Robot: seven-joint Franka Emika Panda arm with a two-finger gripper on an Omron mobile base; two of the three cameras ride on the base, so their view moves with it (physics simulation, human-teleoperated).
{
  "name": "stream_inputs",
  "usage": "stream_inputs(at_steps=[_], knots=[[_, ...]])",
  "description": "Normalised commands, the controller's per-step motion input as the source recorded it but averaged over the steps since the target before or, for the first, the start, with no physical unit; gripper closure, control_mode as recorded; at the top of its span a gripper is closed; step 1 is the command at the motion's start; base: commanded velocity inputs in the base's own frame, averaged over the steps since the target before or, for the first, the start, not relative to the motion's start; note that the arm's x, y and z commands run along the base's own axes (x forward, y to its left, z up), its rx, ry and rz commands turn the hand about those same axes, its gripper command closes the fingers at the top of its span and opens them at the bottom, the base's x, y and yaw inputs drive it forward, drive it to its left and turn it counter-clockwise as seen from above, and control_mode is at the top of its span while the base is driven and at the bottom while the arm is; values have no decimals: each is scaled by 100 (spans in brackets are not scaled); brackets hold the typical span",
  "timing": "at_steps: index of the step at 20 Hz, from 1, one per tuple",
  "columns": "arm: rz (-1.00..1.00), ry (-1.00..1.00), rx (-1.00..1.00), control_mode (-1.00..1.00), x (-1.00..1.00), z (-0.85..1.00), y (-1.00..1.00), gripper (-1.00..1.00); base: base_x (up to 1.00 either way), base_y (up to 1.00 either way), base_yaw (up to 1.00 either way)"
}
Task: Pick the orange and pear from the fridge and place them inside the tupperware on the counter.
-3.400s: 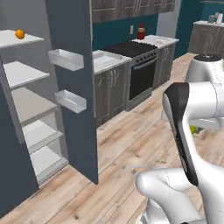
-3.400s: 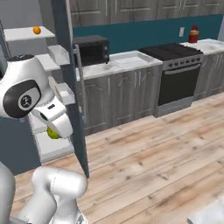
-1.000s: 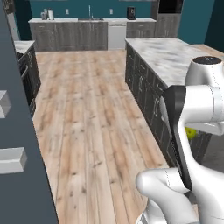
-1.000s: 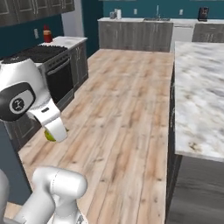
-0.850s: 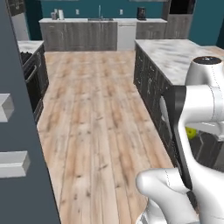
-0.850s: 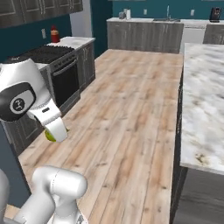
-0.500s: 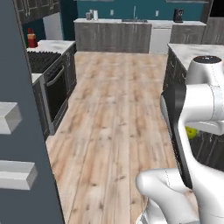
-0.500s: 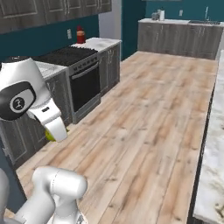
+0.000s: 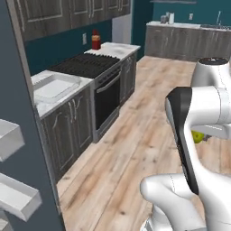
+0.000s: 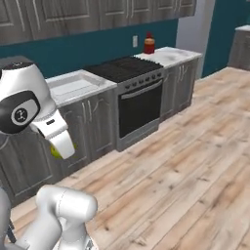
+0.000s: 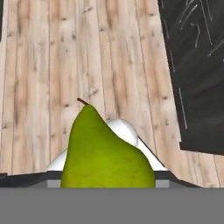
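The yellow-green pear (image 11: 103,148) sits stem-up in my gripper, whose jaws are shut on it. In the base views the pear (image 9: 197,136) peeks out beside my white forearm, and my gripper (image 10: 60,148) holds it low over the wooden floor. The white tupperware (image 9: 53,85) lies on the marbled counter (image 9: 41,104) left of the stove, and shows again as the tupperware (image 10: 73,83) ahead of my arm. The fridge door (image 9: 22,113) stands open at the left edge. The orange is out of view.
A black stove (image 9: 85,66) with its oven front (image 10: 139,110) stands next to the tupperware. A red bottle (image 9: 95,40) sits on the counter beyond it. White door bins (image 9: 18,198) jut from the fridge door. Open wood floor (image 10: 195,166) lies to the right.
The whole view has swung round with the base: the island counter has left the picture, and the stove and the counter with the tupperware have shifted toward the middle. The pear stays gripped.
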Motion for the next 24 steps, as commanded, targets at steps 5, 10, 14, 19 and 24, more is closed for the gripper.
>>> stream_inputs(at_steps=[5,10,14,19,24], knots=[[0,0,0,100,0,0,0,100,100,-17,56],[0,0,0,100,0,0,0,100,100,-36,39],[0,0,0,100,0,0,0,100,100,-38,31],[0,0,0,100,0,0,0,100,100,-28,46],[0,0,0,100,0,0,0,100,100,-9,63]])
